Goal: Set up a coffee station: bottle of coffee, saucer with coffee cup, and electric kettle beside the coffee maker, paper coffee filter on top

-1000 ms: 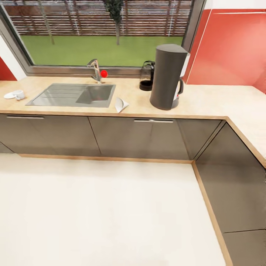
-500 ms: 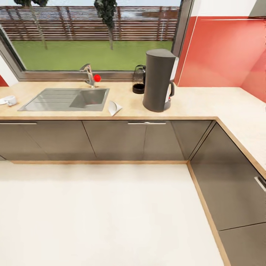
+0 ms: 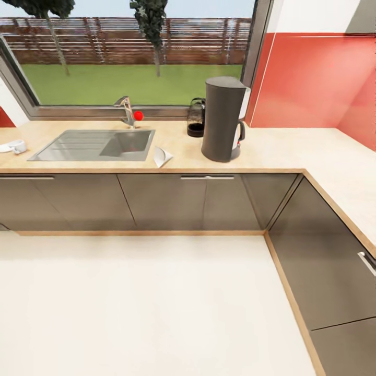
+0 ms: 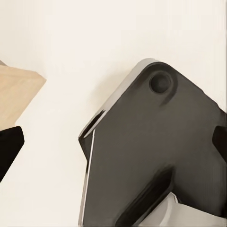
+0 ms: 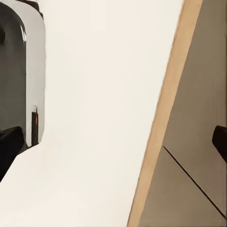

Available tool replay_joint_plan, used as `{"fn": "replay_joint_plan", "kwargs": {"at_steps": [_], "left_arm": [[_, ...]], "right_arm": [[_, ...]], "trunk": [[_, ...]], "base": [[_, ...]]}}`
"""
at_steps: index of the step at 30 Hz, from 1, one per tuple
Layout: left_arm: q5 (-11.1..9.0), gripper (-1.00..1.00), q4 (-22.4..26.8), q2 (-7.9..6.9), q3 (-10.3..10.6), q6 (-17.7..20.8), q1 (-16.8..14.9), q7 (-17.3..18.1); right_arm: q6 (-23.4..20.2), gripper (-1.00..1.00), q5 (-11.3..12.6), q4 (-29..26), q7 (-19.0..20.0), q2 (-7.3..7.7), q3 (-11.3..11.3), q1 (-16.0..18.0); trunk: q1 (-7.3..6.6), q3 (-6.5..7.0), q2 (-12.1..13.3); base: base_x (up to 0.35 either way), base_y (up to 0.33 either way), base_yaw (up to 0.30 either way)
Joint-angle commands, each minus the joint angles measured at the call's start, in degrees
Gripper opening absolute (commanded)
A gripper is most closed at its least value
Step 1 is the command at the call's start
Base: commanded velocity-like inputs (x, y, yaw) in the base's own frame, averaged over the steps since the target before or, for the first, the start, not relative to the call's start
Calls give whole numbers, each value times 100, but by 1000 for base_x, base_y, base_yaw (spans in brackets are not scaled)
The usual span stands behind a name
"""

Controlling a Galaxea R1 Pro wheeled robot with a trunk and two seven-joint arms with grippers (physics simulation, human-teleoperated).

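Both grippers hang low, pointing at the floor (image 3: 146, 303). In the left wrist view a dark fingertip (image 4: 7, 149) sits at one edge and another at the opposite edge, well apart, with nothing between them, so the left gripper stands spread and empty. Past it lies the robot's own dark base (image 4: 156, 156) on pale floor. In the right wrist view the two fingertips (image 5: 9, 146) likewise sit at opposite edges with bare floor between: the right gripper is spread and empty too. Just beyond it runs the wood plinth (image 5: 163, 123) of a cabinet.

Everything the task needs but the bottle of coffee is well ahead of and above both grippers, on the counter (image 3: 292, 151). The coffee maker (image 3: 222, 119) stands near the corner; a glass kettle (image 3: 196, 117) sits just behind and beside it. A folded paper filter (image 3: 162, 155) lies at the counter's front edge, near the sink (image 3: 96, 144). The cup (image 3: 17, 146) and its saucer, hard to separate at this size, sit far off to the left. The bottle of coffee and its shelf cannot be placed from here.

Risks, as I judge them: the filter is thin and close to the edge, so a careless pinch could push it off. Reaching past the tall coffee maker for the kettle could knock either. Driving closer, the right arm could scrape the cabinets.
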State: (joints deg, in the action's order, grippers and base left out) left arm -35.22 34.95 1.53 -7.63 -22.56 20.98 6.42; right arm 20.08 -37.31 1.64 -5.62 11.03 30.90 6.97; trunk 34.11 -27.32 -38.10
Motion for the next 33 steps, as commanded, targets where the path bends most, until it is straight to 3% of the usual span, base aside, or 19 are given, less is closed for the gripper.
{"fn": "replay_joint_plan", "kwargs": {"at_steps": [1,14,33], "left_arm": [[-67,100,17,9,-25,-4,5,62],[-13,100,-360,97,-19,-25,3,79],[-19,100,-407,145,-19,-11,3,79]], "right_arm": [[39,100,-59,20,-35,23,38,6],[165,100,-24,31,-3,68,48,-100],[181,100,-22,34,0,66,48,-125]], "trunk": [[2,5,-5],[2,127,-5],[2,306,-5]], "base": [[0,0,-53],[0,0,-80],[0,0,-87]]}}
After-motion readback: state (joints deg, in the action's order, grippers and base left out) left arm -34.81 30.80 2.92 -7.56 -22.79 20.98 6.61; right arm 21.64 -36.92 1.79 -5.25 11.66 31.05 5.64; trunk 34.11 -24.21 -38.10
